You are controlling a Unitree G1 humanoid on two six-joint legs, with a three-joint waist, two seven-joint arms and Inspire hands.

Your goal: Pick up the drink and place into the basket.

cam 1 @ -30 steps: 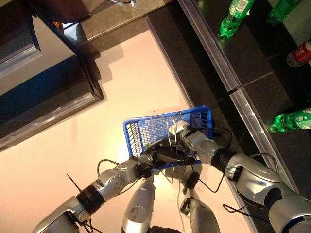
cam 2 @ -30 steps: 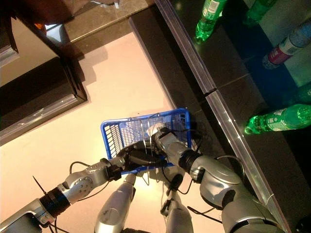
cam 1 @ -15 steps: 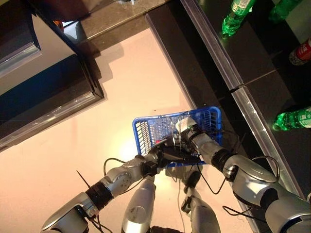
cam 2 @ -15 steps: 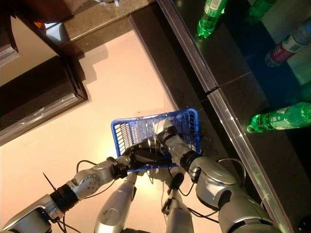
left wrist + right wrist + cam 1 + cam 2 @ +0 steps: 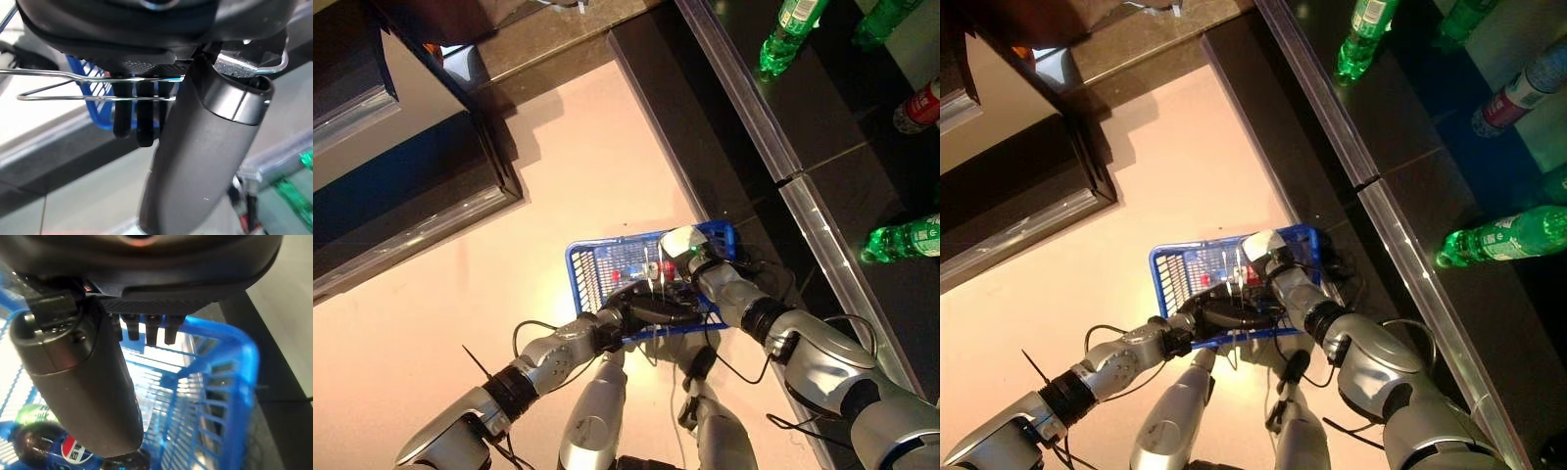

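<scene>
My left hand (image 5: 651,311) is shut on the thin wire handles (image 5: 98,85) of the blue basket (image 5: 582,272) and holds it up in front of me. A dark drink with a red, white and blue label (image 5: 54,450) lies in the basket's bottom, and its red patch shows in the left eye view (image 5: 625,275). My right hand (image 5: 690,250) is over the basket's far right rim, open and empty, with its white-covered back up. In the right wrist view the fingers (image 5: 146,330) hang above the basket's mesh wall (image 5: 230,382).
A dark counter with a metal edge (image 5: 754,127) runs along the right. Green bottles (image 5: 783,39) (image 5: 901,240) and a red-labelled bottle (image 5: 915,108) stand on it. A dark cabinet (image 5: 401,196) stands at the left, with pale floor (image 5: 587,176) between.
My right hand has moved across the basket to its far rim. A drink now lies uncovered in the basket. The basket swung right, then back left.
</scene>
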